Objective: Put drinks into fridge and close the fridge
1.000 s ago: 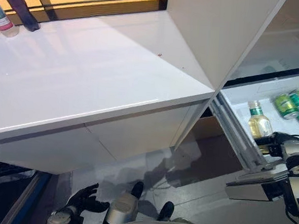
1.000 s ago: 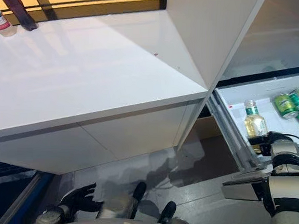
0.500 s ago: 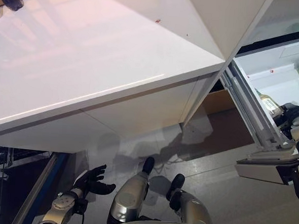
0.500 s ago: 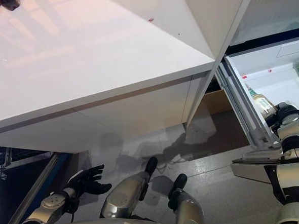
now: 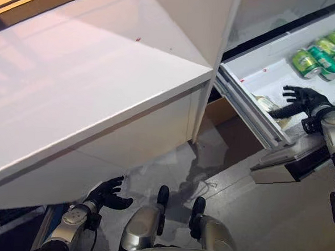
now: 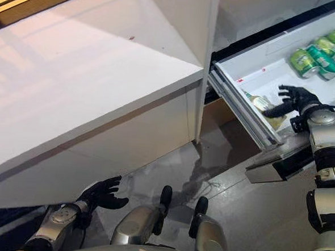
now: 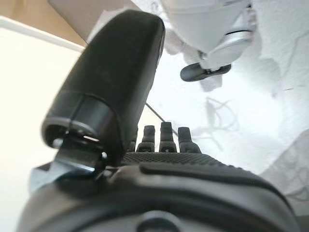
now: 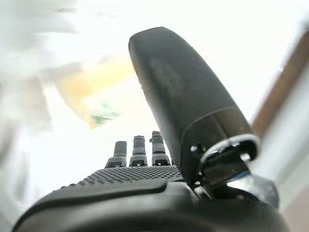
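The fridge drawer stands pulled out at the right, white inside. A bottle of yellowish drink with a green label lies on its side near the drawer's near wall. Four green cans lie further back in the drawer. My right hand hovers open just beside the bottle, fingers spread, holding nothing. In the right wrist view the bottle shows past the straight fingers. My left hand hangs low under the counter edge, open and empty, also seen as the left hand over the floor.
A wide white counter fills the left and middle, with a white cabinet side panel rising between it and the fridge. The drawer's grey front panel juts out below my right wrist. Grey floor lies beneath.
My right hand has let go of the bottle and opened; the bottle now lies on its side in the drawer. The camera has shifted, so the whole scene has moved.
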